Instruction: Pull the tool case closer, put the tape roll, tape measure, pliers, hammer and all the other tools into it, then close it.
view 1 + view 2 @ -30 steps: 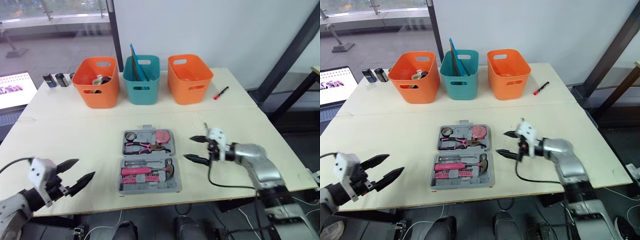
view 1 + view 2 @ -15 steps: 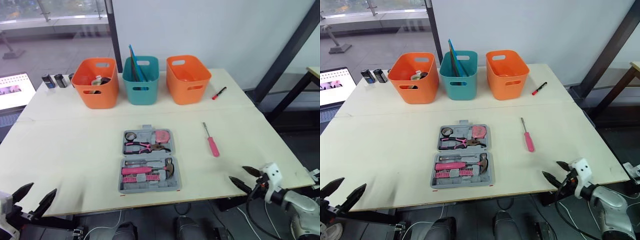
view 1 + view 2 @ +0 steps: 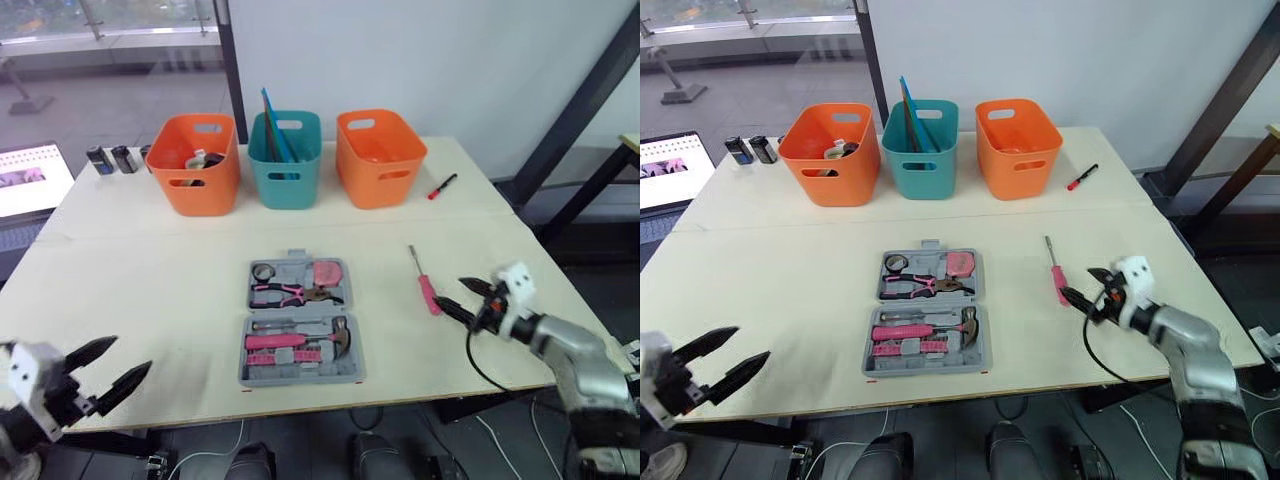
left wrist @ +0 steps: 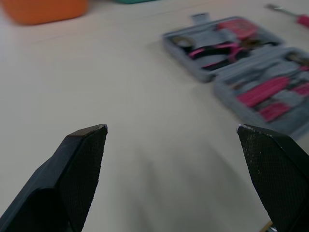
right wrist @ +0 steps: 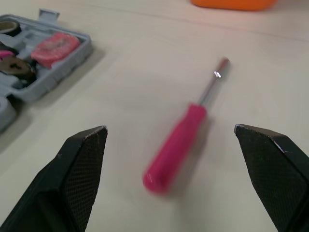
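Lying just ahead of the right end effector [image 3: 1086, 286], which is spread wide apart, is the pink screwdriver [image 3: 1055, 272].

Left orange bin [image 3: 194, 163], teal bin [image 3: 284, 158] and right orange bin [image 3: 380, 157] line the bench's [image 3: 130, 270] far side; a red marker [image 3: 441, 186] lies nearby.

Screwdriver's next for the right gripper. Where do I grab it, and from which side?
Take the screwdriver by its pink handle, mid-length: it is thicker than the thin metal shaft and gives more to clamp. It lies flat on the table, so come down from above, straddling the handle crosswise. The right gripper is open by the handle end.
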Controlling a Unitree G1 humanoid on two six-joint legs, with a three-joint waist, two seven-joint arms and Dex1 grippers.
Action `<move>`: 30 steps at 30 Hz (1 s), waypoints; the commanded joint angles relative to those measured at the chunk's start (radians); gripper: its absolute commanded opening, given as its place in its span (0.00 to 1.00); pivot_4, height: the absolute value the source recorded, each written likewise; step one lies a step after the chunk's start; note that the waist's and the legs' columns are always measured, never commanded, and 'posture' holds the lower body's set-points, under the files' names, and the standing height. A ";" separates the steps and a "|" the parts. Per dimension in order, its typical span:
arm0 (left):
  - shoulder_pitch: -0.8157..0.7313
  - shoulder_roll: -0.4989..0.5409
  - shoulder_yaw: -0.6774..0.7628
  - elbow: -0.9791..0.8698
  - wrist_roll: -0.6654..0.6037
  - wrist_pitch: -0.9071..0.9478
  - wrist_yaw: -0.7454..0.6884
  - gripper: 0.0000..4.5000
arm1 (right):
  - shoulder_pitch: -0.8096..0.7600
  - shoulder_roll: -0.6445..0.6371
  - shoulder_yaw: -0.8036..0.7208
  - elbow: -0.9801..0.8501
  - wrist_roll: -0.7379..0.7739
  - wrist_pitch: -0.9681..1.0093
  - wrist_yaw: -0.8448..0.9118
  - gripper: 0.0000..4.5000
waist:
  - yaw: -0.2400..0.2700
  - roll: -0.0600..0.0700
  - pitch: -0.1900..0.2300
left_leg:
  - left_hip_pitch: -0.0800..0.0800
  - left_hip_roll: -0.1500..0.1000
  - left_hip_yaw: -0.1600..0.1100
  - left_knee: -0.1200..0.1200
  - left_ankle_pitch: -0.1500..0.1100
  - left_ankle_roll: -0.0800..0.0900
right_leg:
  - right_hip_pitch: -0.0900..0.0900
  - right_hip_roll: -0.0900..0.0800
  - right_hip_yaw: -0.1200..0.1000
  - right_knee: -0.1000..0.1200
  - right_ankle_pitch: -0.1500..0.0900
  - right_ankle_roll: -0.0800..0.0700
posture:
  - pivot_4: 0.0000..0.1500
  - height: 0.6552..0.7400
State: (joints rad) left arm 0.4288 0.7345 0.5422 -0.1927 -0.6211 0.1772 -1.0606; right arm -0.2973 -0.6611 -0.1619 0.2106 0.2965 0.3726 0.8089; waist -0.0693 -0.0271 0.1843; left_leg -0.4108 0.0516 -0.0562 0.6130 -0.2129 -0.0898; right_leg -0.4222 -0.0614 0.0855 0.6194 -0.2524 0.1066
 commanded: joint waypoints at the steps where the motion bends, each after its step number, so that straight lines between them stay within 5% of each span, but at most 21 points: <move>1: -0.040 0.058 -0.059 -0.124 -0.040 0.084 -0.029 1.00 | -0.080 -0.022 0.053 -0.077 -0.046 0.139 -0.067 0.99 | 0.000 0.000 0.000 | 0.000 0.000 0.001 -0.001 0.000 0.000 | 0.001 0.000 0.000 0.000 0.000 0.000 | 1.00 1.00; 8: -0.241 0.094 -0.174 -0.237 -0.019 0.172 0.042 1.00 | -0.308 0.075 0.131 0.092 -0.160 0.336 -0.281 0.99 | -0.001 0.000 0.001 | -0.001 0.000 -0.002 -0.003 0.000 0.002 | -0.004 0.003 0.000 0.011 -0.001 0.003 | 1.00 1.00; 17: -0.248 0.089 -0.188 -0.254 0.007 0.172 0.061 1.00 | -0.459 0.176 0.112 0.362 -0.153 0.404 -0.362 0.99 | -0.002 0.001 0.002 | 0.000 0.001 -0.003 -0.002 0.000 0.002 | -0.004 0.005 0.000 0.013 -0.001 0.004 | 1.00 1.00; 20: -0.239 0.085 -0.182 -0.255 -0.006 0.181 0.069 1.00 | -0.467 0.197 0.094 0.404 -0.134 0.442 -0.364 0.81 | -0.001 0.002 0.002 | 0.000 0.001 -0.003 -0.002 0.000 0.002 | -0.004 0.005 0.000 0.013 -0.001 0.005 | 1.00 1.00; 26: -0.230 0.079 -0.187 -0.242 0.011 0.162 0.063 1.00 | -0.430 0.187 0.111 0.291 -0.138 0.514 -0.352 0.12 | -0.002 0.001 0.002 | 0.000 0.001 -0.004 -0.001 0.000 0.002 | -0.003 0.005 0.000 0.013 -0.001 0.005 | 1.00 1.00; 30: -0.237 0.071 -0.203 -0.229 0.009 0.166 0.059 1.00 | -0.358 0.189 0.124 0.075 -0.147 0.610 -0.391 0.08 | -0.001 0.002 0.002 | 0.000 0.001 -0.004 -0.002 0.000 0.002 | -0.003 0.005 0.000 0.013 -0.001 0.005 | 1.00 1.00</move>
State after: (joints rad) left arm 0.1966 0.8108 0.3327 -0.4113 -0.6076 0.3549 -1.0001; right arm -0.6594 -0.4650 -0.0374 0.3903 0.1496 0.9521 0.4352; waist -0.0699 -0.0253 0.1864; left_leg -0.4105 0.0527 -0.0603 0.6112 -0.2132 -0.0876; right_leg -0.4256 -0.0564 0.0853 0.6328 -0.2532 0.1120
